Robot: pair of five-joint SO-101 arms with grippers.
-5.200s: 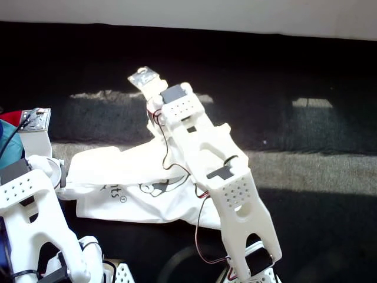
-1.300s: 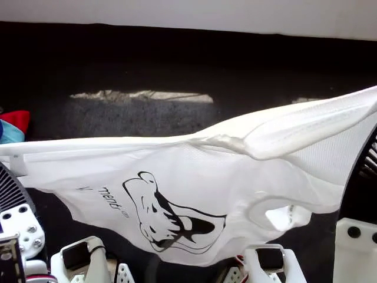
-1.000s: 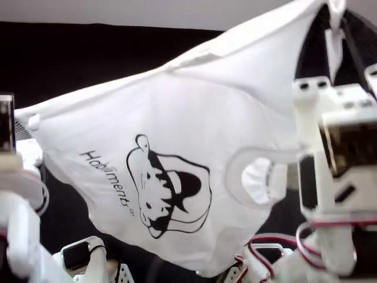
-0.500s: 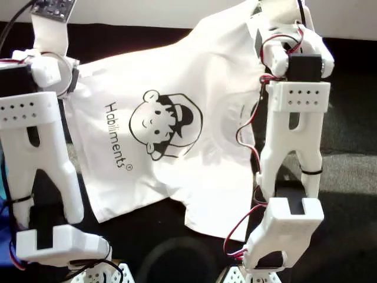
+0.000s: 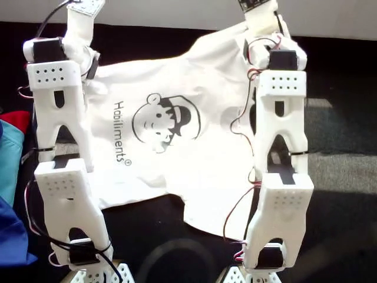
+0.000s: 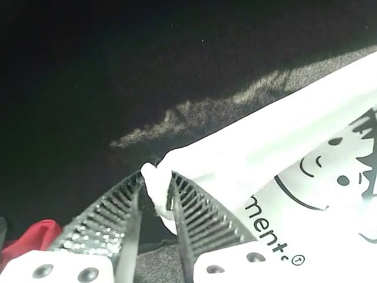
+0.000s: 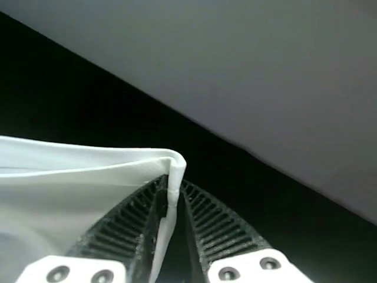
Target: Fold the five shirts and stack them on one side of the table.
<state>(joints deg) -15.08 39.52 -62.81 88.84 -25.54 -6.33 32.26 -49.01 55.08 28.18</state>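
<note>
The left tool [image 6: 156,180] is clamped on a bunched edge of a white fabric shirt [image 6: 306,135] printed with a black cartoon face and lettering. Its own wrist view shows the ribbed jaws pinching a small knob of cloth, with the lettering close by. The right tool [image 7: 172,180] is likewise closed on the shirt [image 7: 70,177], nipping a thin folded hem that pokes a little past the tips.

The high view cannot confirm either grip. There the left tool [image 5: 82,35] and right tool [image 5: 265,26] sit at the far end of their arms, largely hidden by the wrists. It shows the whole spread instead. The shirt [image 5: 194,171] is stretched between the two arms, print facing the camera, and its lower part drapes down toward the arm bases. Whether that lower hem touches the black cloth-covered surface [image 5: 341,76] cannot be told. The left arm is the one beside the lettering.

A crumpled red cloth [image 5: 15,121] lies near that arm and shows again past the left tool's base in the left wrist view [image 6: 26,239]. In the high view a teal cloth [image 5: 9,159] and a dark blue cloth [image 5: 12,236] lie just beside it. The right wrist view shows a plain pale grey wall [image 7: 235,59] rising behind the surface's far edge.
</note>
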